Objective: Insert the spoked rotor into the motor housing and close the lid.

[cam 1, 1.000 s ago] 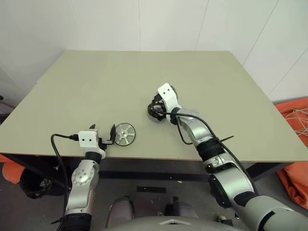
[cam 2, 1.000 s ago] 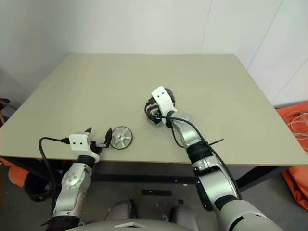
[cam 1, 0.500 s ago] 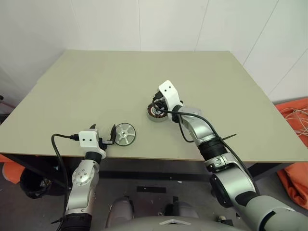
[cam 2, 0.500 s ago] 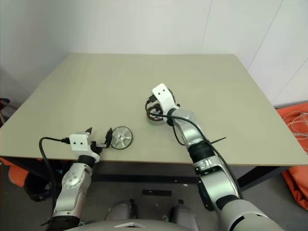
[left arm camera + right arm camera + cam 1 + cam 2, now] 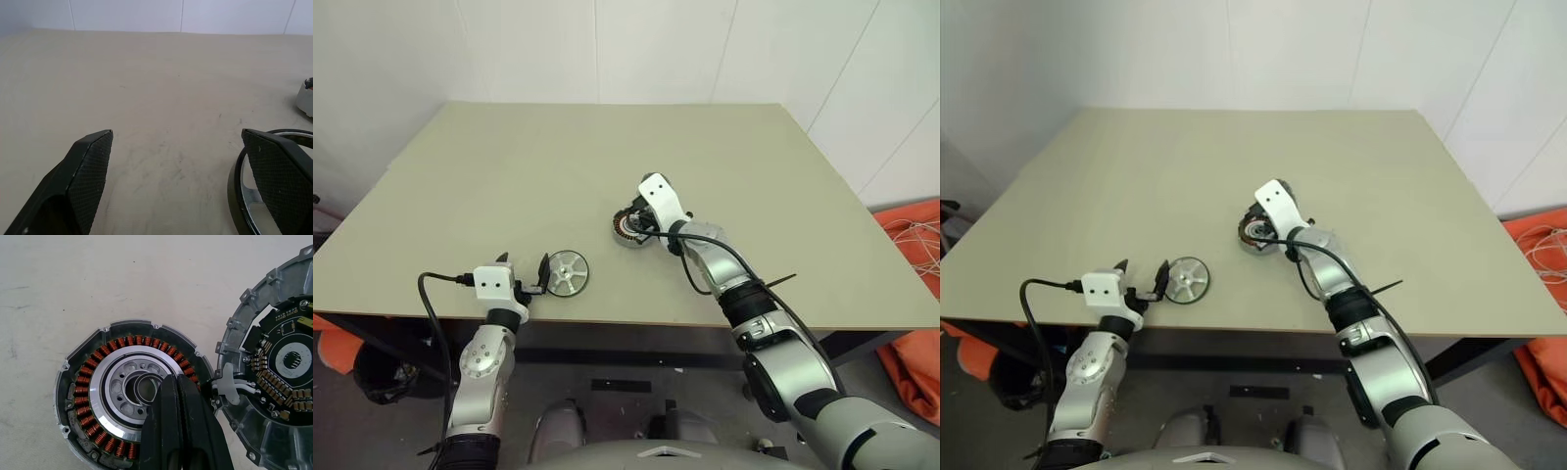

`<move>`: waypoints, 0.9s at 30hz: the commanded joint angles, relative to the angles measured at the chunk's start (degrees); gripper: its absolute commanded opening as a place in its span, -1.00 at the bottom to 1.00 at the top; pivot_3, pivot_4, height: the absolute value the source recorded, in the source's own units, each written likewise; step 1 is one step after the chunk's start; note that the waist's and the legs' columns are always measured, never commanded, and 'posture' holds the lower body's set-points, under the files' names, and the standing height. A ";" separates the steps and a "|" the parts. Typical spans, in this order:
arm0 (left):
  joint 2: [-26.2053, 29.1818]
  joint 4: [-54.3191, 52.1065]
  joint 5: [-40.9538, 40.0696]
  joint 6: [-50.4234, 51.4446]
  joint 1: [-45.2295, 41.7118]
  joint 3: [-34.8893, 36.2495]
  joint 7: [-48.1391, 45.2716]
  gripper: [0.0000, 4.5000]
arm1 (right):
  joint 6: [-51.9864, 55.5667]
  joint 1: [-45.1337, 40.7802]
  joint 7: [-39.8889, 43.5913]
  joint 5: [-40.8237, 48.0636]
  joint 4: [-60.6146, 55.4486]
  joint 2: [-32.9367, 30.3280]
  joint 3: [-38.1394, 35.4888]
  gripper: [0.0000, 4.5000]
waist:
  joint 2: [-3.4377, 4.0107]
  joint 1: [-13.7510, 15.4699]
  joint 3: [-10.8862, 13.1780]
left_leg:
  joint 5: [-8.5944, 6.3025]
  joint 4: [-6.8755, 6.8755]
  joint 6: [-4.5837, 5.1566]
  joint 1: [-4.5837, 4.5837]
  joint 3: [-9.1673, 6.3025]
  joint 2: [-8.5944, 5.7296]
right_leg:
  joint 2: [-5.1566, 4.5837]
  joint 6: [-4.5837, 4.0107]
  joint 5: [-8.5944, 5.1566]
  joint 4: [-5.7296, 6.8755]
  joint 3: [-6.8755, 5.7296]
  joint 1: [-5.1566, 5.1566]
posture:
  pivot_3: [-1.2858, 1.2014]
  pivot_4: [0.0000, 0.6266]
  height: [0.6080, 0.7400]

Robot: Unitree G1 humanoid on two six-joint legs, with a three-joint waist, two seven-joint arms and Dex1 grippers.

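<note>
Right wrist view shows the right gripper [image 5: 181, 382] pressed together, empty, over the housing [image 5: 129, 399] at the table's [image 5: 783, 196] middle, lid [image 5: 279, 357] just beside; the rotor [image 5: 567, 272] lies near the front edge, beside the spread left gripper [image 5: 523, 263], the nearer arm; lid writing unreadable.

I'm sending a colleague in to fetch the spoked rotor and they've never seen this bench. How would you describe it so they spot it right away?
Start at the beige table and go to its near edge on the robot's left, where the open left gripper waits. The spoked rotor lies flat just beside those fingers. It is a bare silver wheel with wide spokes, unlike the copper-wound motor housing and the lid with its circuit board at mid-table.
</note>
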 commanded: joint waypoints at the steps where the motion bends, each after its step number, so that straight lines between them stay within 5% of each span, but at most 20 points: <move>1: 0.03 -1.80 0.22 -0.47 -0.33 -0.12 0.06 1.00 | -0.54 -1.87 -0.03 -0.25 -0.56 -0.07 -0.25 -0.99 | 0.00 0.00 0.00 | 0.00 0.00 0.00 0.00 0.00 0.00 | 0.00 0.00 0.00 0.00 0.00 0.00 | 0.03 -1.00 1.00; 27: -0.10 -1.34 -0.13 -0.71 -0.61 0.24 -0.02 1.00 | 0.35 -1.88 2.37 0.10 -2.44 1.01 0.19 -0.99 | 0.00 0.00 0.00 | 0.00 0.00 0.00 0.00 0.00 0.00 | 0.00 0.00 0.00 0.00 0.00 0.00 | 0.03 -1.00 1.00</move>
